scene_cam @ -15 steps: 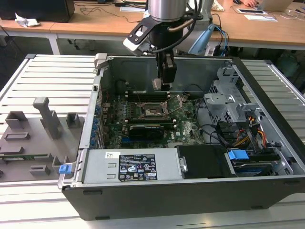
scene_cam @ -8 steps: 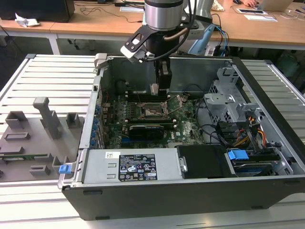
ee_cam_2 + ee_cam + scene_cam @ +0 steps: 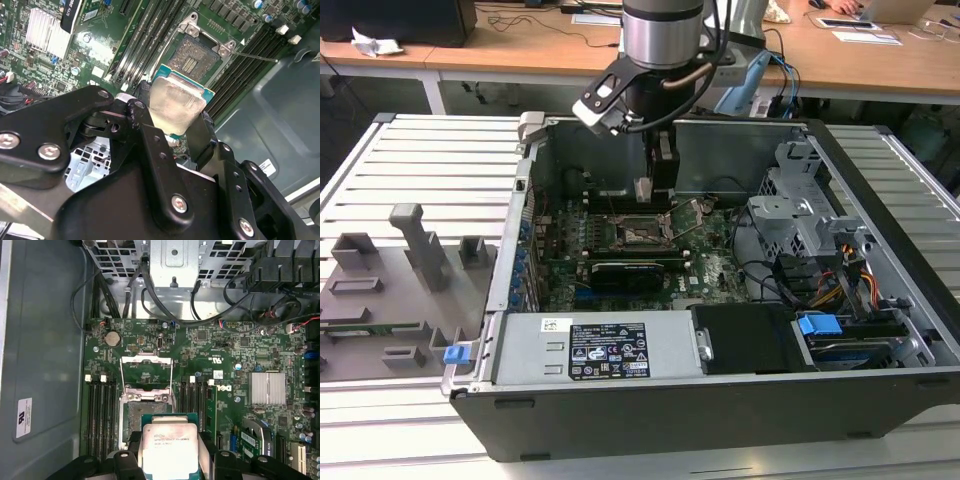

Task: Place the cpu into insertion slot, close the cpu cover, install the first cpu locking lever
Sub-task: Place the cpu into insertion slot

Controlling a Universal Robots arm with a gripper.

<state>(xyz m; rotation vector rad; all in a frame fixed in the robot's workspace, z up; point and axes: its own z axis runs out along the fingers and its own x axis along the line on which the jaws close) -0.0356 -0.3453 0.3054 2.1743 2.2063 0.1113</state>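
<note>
Gripping the small flat square cpu with a pale silver metal top [image 3: 177, 102], the black two-finger end effector [image 3: 172, 117] is closed on it, with the chip pinched by its edges in both wrist views. The cpu is carried metal side up. In the exterior view it is held above the board, apart from it and not seated.

Just beyond the chip, the small square insertion slot with black rim and grey pin field [image 3: 192, 55] is seen bare, with nothing in it. In the first wrist view the cpu's far edge overlaps the near part of the slot, so the chip is judged close to over it but not lined up flat.

Past the slot, the thin square silver metal cpu cover [image 3: 146, 357] is swung open and raised off the socket. A thin silver wire locking lever [image 3: 252, 56] is seen sticking out beside the slot and is judged unlatched.

Long black memory slots [image 3: 100, 415] flank the socket on the green motherboard [image 3: 225, 355]. The board is mounted inside the open dark grey computer case [image 3: 650, 410], which is laid on the grey slatted desk [image 3: 420, 150].

Progress is judged early: the cpu is picked up, placement is not yet finished, the cover is not closed and the lever is not installed.
</note>
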